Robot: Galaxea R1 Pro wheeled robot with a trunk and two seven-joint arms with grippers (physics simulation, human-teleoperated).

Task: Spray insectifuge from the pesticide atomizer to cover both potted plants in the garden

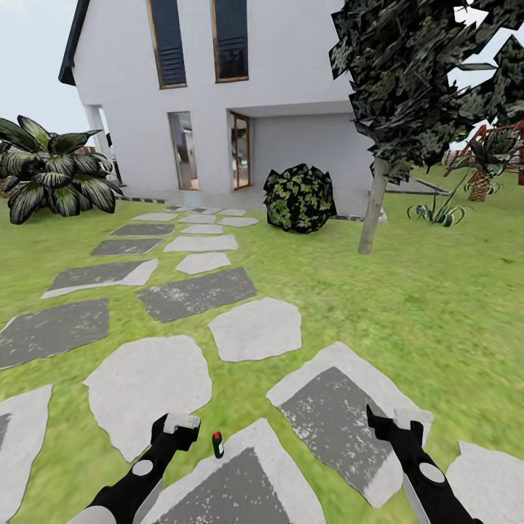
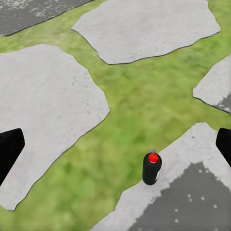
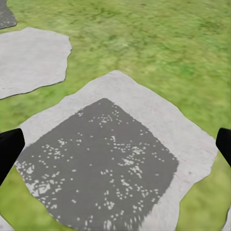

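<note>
Left wrist view: my left gripper point(image 2: 115, 144) wide over the upright atomizer point(image 2: 151, 169); right gripper point(image 3: 115, 144) wide, empty.

Black arms (white-grey wrist caps)

The pesticide atomizer point(image 1: 217, 445) stands upright on the edge of a paving stone point(image 1: 240, 487), just right of the left gripper point(image 1: 175, 429); the right gripper point(image 1: 393, 426) hangs over another stone point(image 1: 342, 415).

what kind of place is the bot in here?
Looks like a house's garden: green lawn crossed by grey stepping stones, a white house behind, plus a tree and a round bush.
</note>
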